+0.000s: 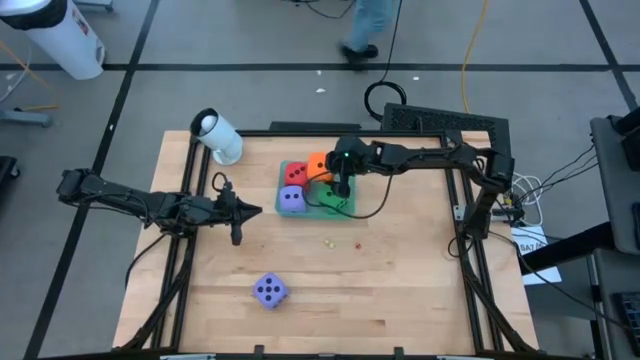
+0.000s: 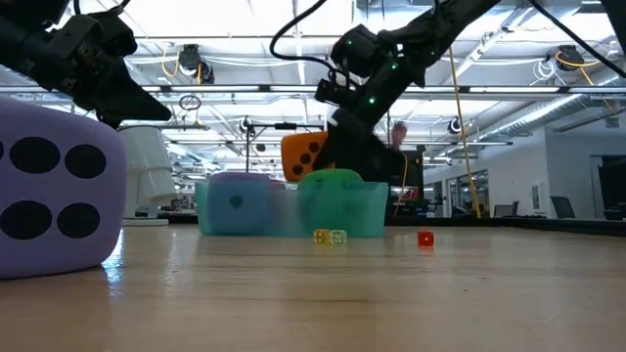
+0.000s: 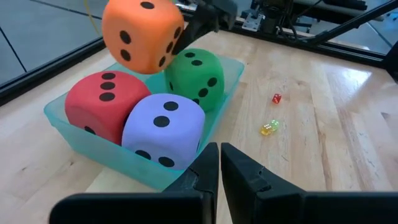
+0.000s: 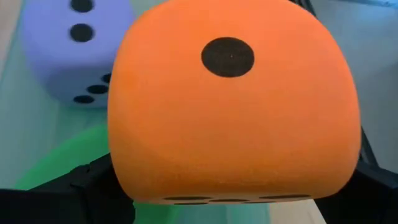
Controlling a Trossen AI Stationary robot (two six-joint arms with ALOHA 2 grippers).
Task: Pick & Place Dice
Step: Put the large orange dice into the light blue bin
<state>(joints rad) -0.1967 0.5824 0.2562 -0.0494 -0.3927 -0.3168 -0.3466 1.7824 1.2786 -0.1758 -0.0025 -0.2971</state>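
The right tool (image 1: 341, 183) grips the orange die (image 3: 142, 34) above the teal tray (image 3: 68, 127), while the left tool (image 1: 250, 211) hovers closed, empty.

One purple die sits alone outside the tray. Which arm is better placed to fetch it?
Left: its shut gripper hangs empty, nearer the purple die. The right gripper holds the orange die above the tray.

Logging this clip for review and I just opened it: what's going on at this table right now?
The right gripper holds the orange die just above the teal tray, jaws wide around it. The tray already has a red die, a green die and a purple die in it. A second purple die sits alone on the table's near side. The left gripper waits shut beside the tray, holding nothing.
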